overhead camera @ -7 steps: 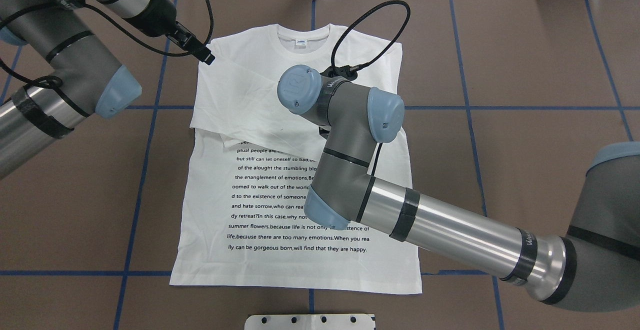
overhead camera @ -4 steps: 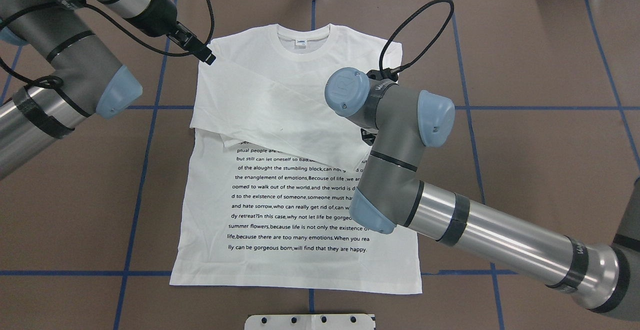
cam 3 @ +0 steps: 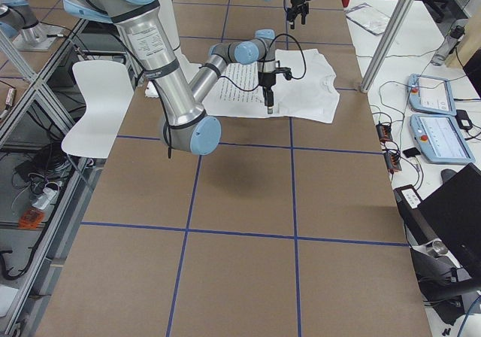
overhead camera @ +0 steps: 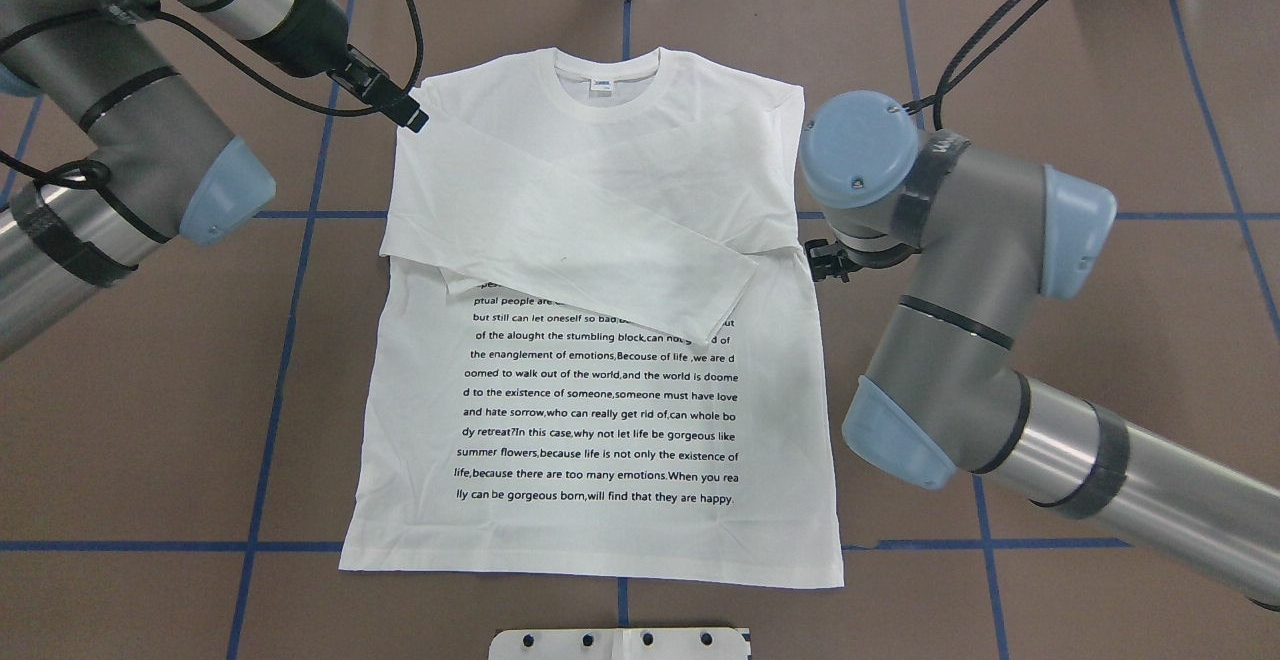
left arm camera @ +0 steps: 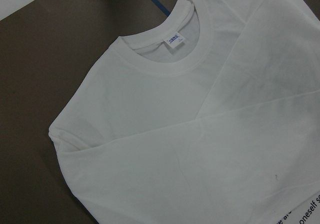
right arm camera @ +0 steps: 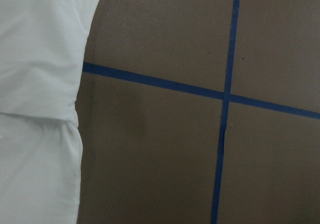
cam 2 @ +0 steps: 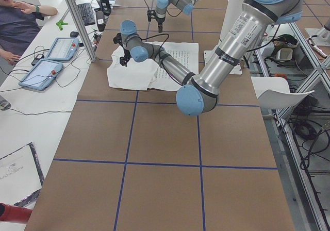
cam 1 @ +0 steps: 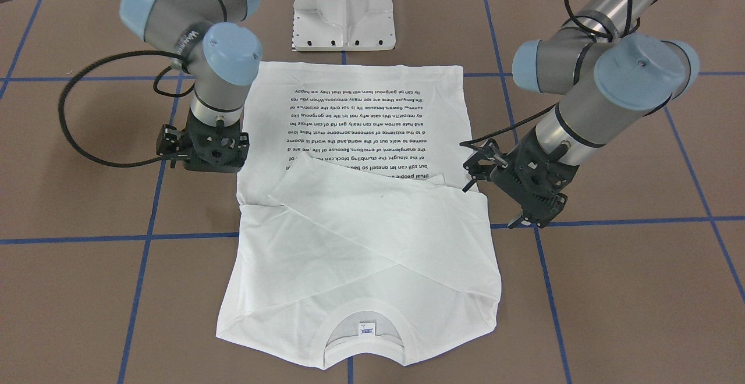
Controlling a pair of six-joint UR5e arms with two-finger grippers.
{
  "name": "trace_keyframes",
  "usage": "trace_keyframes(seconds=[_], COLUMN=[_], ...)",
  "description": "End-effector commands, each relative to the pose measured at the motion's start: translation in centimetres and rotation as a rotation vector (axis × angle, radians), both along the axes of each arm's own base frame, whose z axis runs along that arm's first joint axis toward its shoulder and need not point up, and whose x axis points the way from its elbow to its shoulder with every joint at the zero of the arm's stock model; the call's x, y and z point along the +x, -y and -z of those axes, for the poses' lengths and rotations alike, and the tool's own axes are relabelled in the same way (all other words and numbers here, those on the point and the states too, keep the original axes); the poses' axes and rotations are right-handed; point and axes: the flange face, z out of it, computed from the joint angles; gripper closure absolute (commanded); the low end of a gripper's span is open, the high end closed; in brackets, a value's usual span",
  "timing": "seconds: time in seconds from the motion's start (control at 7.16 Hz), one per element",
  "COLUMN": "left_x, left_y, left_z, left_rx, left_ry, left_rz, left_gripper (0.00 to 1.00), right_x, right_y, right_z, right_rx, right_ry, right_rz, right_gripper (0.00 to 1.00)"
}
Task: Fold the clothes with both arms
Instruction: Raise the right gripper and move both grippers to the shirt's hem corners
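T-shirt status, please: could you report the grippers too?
Left gripper, right gripper beside T-shirt, holding nothing. It lies flat, sleeves crossed over chest. Nothing obstructing.

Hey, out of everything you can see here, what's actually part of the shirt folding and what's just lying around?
Part of the job:
white T-shirt
left arm
right arm

Just lying about:
white pedestal base
tablets on the side bench
keyboard
white chair

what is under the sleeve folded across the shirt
The sleeve lies on the chest of the T-shirt and covers the top lines of the black text; the lower lines show. The covered words cannot be read.
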Motion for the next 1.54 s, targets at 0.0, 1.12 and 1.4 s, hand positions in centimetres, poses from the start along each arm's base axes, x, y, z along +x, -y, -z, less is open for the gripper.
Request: trace_keyframes(seconds=[0.0,1.12,1.4], left_x=[-0.4,4.8,8.4], left_y=[-4.2,-28.1,-33.4], left_z=[0.2,-2.9,-4.7], left_rx=[-0.106,-0.514,-0.581], left_ry=[-0.048,-0.06,-0.005], left_rz=[0.045,0.196,0.243], left_gripper=[0.0,0.0,0.0], right_x=[5.8,3.8,2.6], right_y=[-4.2,-18.9,-21.1], right_z=[1.5,-6.3,-6.6], right_rx=[-0.011,-0.044,-0.079], right_ry=[0.119,0.435,0.429], right_rz=[-0.045,-0.288,-0.28], right_gripper=[0.0,0.0,0.0])
